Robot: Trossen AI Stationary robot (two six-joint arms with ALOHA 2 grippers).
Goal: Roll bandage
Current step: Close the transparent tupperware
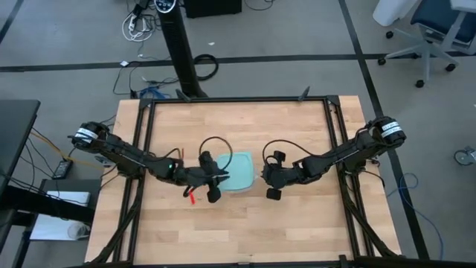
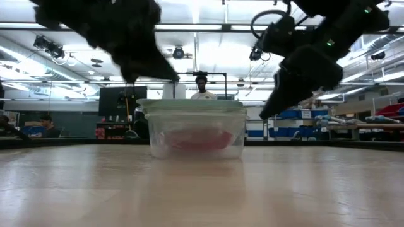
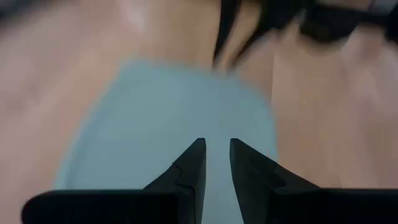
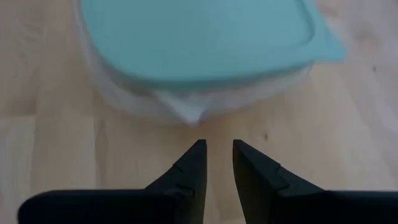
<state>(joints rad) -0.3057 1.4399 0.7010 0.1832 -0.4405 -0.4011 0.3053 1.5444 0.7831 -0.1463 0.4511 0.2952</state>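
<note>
- left of the container (image 1: pixel 239 173), a short bit of red hangs from the left gripper's wrist.
- over the container's left edge hangs the left gripper; its wrist view looks down on the pale blue lid (image 3: pixel 186 112) past fingers (image 3: pixel 189 171) standing a narrow slit apart with nothing between them.
- inside the container, seen level across the table, a red mass (image 2: pixel 199 140) lies behind the clear wall under the lid; it may be the bandage, though i cannot tell for sure.
- right of the container, near but not touching, waits the right gripper (image 1: pixel 272 181), pointed at the container's side; its fingers (image 4: pixel 189 168) also stand slightly apart and hold nothing.
- my judgement on handling: the bandage is light, thin, limp cloth that will fold and slide rather than keep a shape, not fragile. best pinched at a free end, flat against the wood, with the other gripper pinning the strip so the roll can start tight.
</note>
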